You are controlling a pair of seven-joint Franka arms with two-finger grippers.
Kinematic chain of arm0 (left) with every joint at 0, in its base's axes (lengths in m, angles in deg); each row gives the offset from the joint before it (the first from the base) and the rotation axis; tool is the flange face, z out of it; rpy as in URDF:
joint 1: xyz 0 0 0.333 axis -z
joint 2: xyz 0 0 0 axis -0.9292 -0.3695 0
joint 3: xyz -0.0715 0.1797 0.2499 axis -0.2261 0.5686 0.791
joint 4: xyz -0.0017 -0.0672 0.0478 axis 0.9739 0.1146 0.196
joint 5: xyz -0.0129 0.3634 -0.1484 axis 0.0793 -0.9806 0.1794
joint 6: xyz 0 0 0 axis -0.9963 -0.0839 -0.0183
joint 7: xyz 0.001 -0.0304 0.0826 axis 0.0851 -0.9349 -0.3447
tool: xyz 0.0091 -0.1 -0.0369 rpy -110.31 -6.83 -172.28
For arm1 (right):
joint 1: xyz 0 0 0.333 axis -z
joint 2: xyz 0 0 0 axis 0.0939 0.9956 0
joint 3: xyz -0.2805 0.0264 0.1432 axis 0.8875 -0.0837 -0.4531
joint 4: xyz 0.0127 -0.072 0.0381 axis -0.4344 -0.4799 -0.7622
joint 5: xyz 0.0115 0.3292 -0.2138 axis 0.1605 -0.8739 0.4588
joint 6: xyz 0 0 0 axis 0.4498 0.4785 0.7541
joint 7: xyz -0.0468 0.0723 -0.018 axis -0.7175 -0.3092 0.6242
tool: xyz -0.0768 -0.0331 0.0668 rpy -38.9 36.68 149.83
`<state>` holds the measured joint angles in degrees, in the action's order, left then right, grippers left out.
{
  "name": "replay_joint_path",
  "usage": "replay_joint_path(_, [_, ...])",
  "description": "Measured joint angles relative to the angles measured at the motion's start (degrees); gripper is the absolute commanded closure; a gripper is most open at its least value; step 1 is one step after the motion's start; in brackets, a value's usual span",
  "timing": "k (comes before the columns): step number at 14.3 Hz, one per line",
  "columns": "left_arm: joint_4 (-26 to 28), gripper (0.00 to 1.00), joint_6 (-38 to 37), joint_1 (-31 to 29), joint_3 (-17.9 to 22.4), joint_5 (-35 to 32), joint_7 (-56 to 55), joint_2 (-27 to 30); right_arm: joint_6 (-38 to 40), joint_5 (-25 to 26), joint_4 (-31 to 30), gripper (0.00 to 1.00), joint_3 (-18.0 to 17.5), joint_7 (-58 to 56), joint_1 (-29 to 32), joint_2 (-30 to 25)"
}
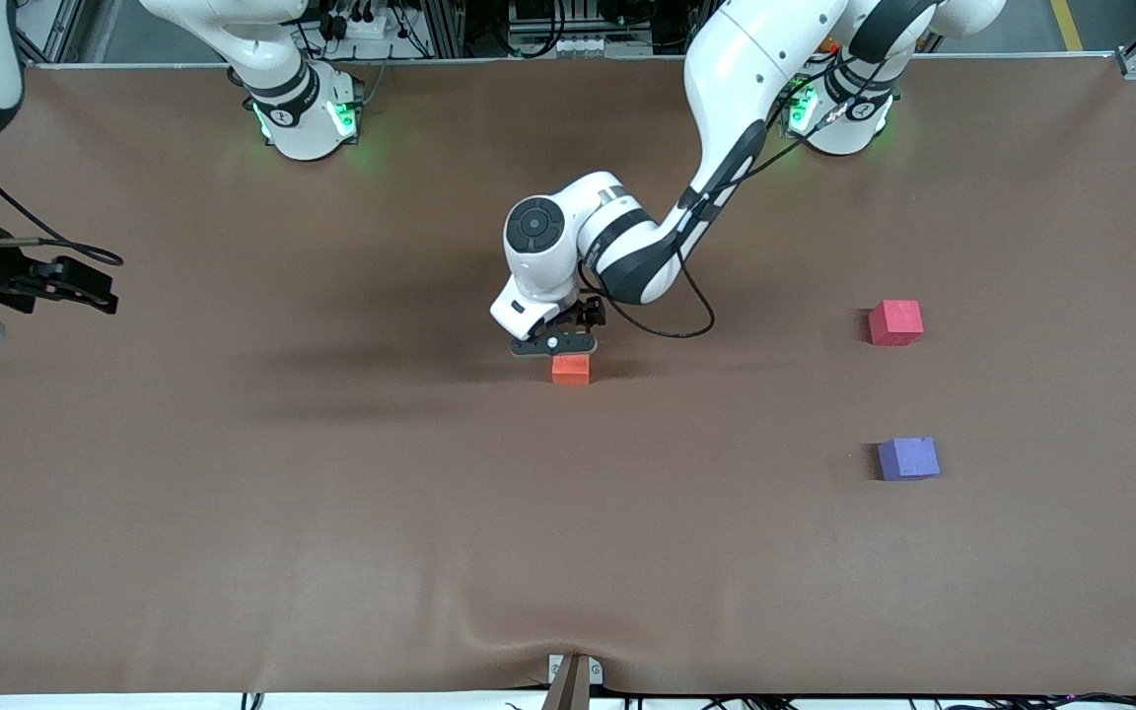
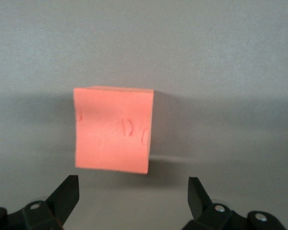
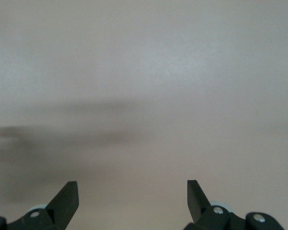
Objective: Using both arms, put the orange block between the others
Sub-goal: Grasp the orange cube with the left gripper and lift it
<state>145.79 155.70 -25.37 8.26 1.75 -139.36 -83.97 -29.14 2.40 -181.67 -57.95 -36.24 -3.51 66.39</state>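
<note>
The orange block (image 1: 570, 369) rests on the brown table near its middle. My left gripper (image 1: 556, 344) hangs low just above it, on the side toward the robot bases. In the left wrist view the orange block (image 2: 113, 129) lies just ahead of my left gripper (image 2: 133, 191), whose fingers stand open with only table between them. The others sit toward the left arm's end: a pinkish-red cube (image 1: 895, 322), and a purple-blue cube (image 1: 908, 459) nearer the front camera, with a gap between them. My right gripper (image 1: 85, 292) is moving over the right arm's end, and the right wrist view shows it (image 3: 133, 191) open over bare cloth.
A brown cloth (image 1: 331, 513) covers the whole table and wrinkles near the front edge. A small metal bracket (image 1: 574, 674) sits at the middle of that edge. The two green-lit arm bases (image 1: 304, 116) stand along the back edge.
</note>
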Motion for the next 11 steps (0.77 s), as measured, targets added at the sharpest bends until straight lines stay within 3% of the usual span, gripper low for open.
replay_joint_path(11, [-0.2, 0.0, 0.9, -0.1, 0.3, -1.8, 5.1, -2.2, 2.0, -0.1, 0.8, 0.0, 0.4, 0.0, 0.4, -4.2])
